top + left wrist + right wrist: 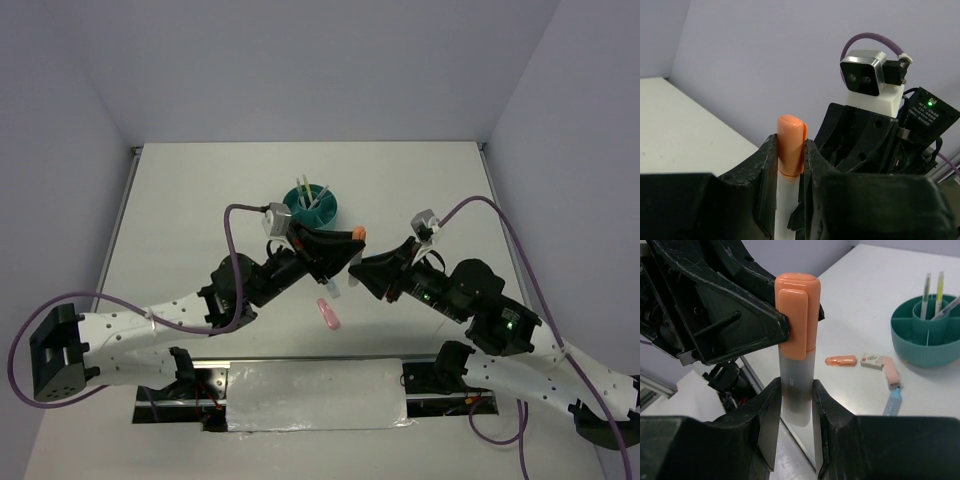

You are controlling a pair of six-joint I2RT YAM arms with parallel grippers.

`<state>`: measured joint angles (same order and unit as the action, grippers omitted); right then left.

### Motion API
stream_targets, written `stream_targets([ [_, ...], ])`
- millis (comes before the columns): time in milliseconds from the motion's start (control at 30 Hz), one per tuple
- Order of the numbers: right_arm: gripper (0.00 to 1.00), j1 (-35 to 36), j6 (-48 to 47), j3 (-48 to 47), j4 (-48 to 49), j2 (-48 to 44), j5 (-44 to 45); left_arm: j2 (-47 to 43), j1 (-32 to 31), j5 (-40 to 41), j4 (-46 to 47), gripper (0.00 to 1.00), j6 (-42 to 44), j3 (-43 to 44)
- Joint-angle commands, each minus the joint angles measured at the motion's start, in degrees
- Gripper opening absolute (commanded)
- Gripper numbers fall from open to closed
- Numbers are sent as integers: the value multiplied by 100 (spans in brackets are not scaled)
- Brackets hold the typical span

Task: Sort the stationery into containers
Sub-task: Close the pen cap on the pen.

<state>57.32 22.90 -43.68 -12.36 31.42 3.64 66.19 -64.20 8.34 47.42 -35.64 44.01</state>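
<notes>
Top external view: left gripper [343, 252] and right gripper [361, 268] meet above the desk [200, 200], just near of the teal organizer [310, 207], sharing one highlighter [357, 234].

Left wrist view: the left gripper pinches its orange cap.

Right wrist view: the right gripper pinches the frosted barrel; pens [927, 287] stand in the organizer's centre cup.

This looks like a hand-over or recapping. Next, one gripper must let go and the other carry the highlighter to a compartment. The barrel's lower end and the compartment floors are hidden.
</notes>
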Motion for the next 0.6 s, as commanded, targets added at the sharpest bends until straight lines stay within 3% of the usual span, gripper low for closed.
stream_targets([
  [0,0,7,-944,-624,611,145,31,166,-162,-878,-663,4,312,117],
  [167,0,-1,-1067,-238,1209,-206,172,-133,-224,-456,-471,12,268,-156],
  [367,0,7,-1147,-307,1210,-250,-153,-291,-294,-333,-734,25,522,-68],
  [567,0,-2,-1296,-282,1139,-110,-547,-511,-321,-96,-1102,44,558,239],
])
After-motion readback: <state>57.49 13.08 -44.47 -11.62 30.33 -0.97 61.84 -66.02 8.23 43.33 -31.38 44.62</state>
